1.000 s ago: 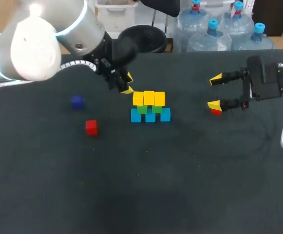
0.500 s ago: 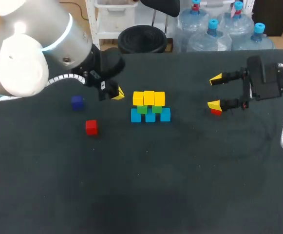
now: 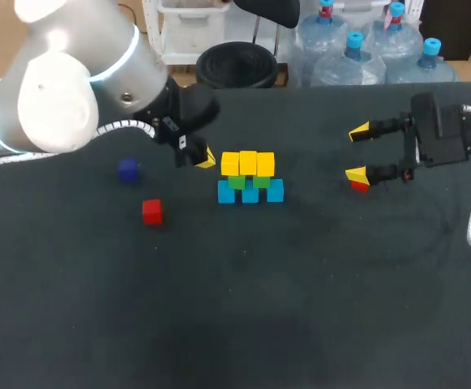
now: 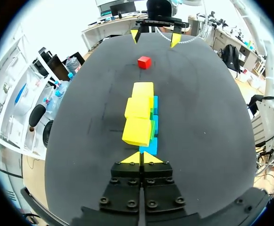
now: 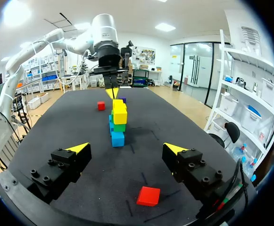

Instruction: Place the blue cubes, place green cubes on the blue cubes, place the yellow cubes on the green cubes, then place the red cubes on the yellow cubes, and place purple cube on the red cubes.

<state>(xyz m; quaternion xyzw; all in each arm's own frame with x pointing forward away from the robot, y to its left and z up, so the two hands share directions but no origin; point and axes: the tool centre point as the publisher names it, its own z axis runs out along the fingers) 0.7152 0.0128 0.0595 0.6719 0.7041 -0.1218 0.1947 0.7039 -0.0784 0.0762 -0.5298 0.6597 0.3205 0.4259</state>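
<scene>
Left arm: your left gripper (image 3: 204, 157) hangs just left of the stack, over the far-left middle of the dark table (image 3: 300, 284). Jaws are pressed together with the yellow tips meeting and nothing between them. Its wrist view looks straight down the stack's length, with the nearest yellow cube just ahead of the tips.

Stack: a row of three light blue cubes (image 3: 250, 193) sits on the table, side by side. Two green cubes (image 3: 236, 181) rest on them. Three bright yellow cubes (image 3: 248, 162) lie in a row on the green.

Right arm: your right gripper (image 3: 360, 152) is well to the right of the stack, fingers pointing left toward it. Jaws are spread wide and hold nothing. A small red cube (image 5: 148, 196) lies on the table beneath the gap, close by the near fingertip. It does not touch the gripper.

Loose pieces: a second red cube (image 3: 152, 211) sits alone, left of the stack and nearer you, well apart from it. A dark purple-blue cube (image 3: 128, 169) sits a little farther away and to the left of that one, touching nothing.
</scene>
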